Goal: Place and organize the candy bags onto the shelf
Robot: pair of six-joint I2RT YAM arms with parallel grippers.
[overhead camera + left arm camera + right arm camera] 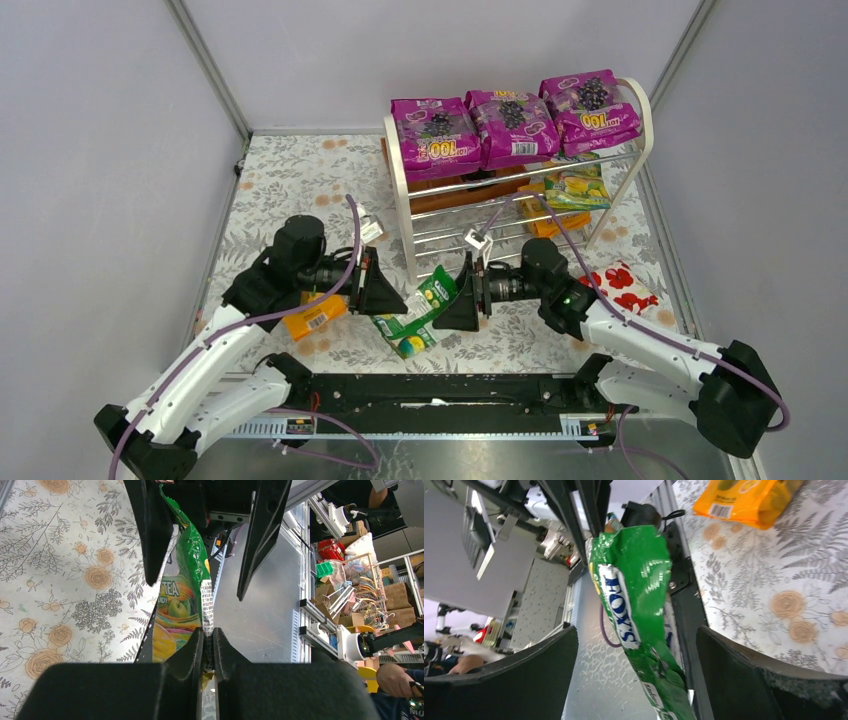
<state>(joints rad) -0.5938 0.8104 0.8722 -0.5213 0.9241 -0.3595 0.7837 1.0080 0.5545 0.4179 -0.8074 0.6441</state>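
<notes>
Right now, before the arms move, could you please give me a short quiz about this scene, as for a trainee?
1. True or false: the left claw is shut on the green bag.
2. How many magenta bags lie on the top tier of the shelf?
3. The right claw is:
A) open, with one finger on each side of the green bag
B) shut on an orange bag
C) resting on the shelf

Key: 1 true; 2 three; 3 A.
</notes>
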